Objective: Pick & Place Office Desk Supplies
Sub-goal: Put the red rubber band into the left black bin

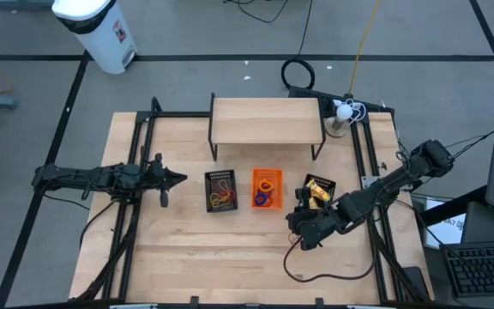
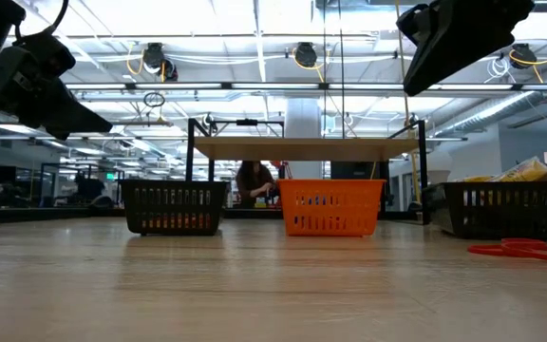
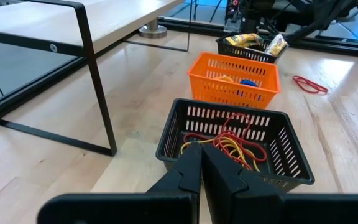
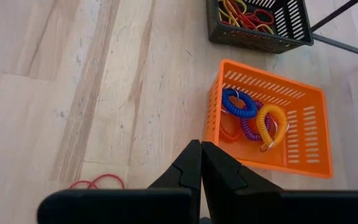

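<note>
My left gripper (image 1: 182, 178) hovers shut and holding nothing, left of the black mesh tray (image 3: 229, 155) that holds red, orange and yellow rubber bands (image 3: 232, 144). My right gripper (image 4: 199, 148) is also shut on nothing and hangs above the table, just near of the orange tray (image 4: 272, 118). Blue, purple, yellow and orange coiled rings (image 4: 253, 117) lie in that tray. A second black mesh tray (image 1: 320, 190) at the right holds yellow pieces (image 3: 250, 40). One red rubber band (image 2: 516, 249) lies flat on the bare table beside my right gripper, also showing in the right wrist view (image 4: 98, 182).
A low wooden shelf on black legs (image 1: 267, 120) stands behind the three trays. A white object on a round base (image 1: 343, 112) sits at the far right corner. Black frame rails (image 1: 135, 172) run along both table sides. Bare wood lies near of the trays.
</note>
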Robot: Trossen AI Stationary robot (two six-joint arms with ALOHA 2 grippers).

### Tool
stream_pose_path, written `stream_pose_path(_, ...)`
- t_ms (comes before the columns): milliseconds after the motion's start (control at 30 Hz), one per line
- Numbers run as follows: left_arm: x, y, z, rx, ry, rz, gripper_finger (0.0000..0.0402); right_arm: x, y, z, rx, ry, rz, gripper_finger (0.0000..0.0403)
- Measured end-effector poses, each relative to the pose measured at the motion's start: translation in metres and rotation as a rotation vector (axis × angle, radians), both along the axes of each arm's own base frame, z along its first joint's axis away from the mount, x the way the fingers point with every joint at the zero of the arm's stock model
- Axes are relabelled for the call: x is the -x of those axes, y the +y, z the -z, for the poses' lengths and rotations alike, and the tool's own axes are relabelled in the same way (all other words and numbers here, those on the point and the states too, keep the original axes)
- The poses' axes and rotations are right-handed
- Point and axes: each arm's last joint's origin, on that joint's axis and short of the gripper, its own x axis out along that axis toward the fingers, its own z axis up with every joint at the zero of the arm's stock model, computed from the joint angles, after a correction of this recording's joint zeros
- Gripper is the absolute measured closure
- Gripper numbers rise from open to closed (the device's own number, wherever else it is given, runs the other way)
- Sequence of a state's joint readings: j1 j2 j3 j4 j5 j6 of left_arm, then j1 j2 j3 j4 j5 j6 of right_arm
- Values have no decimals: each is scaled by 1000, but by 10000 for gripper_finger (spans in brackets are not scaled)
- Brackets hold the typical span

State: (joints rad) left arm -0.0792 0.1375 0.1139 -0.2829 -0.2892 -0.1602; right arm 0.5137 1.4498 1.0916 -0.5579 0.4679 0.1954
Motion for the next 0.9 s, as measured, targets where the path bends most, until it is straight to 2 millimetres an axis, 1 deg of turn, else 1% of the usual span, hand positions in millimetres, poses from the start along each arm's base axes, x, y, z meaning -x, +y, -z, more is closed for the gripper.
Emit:
stream_pose_path(167,0,0,0,0,1,0,385,0,0,-2,-3,4,9,402)
stream_pose_path(300,0,0,0,0,1,0,385,-1,0,-14,-33,-2,50,399)
stream_pose_path(500,0,0,0,1,2,0,385,-1,0,-27,-16,19,41,399)
stream_pose_path(800,0,0,1,0,6,1,385,0,0,-28,-50,37,57,399)
stream_pose_path(900,0,0,1,33,-1,-8,385,1,0,-28,-57,42,64,399)
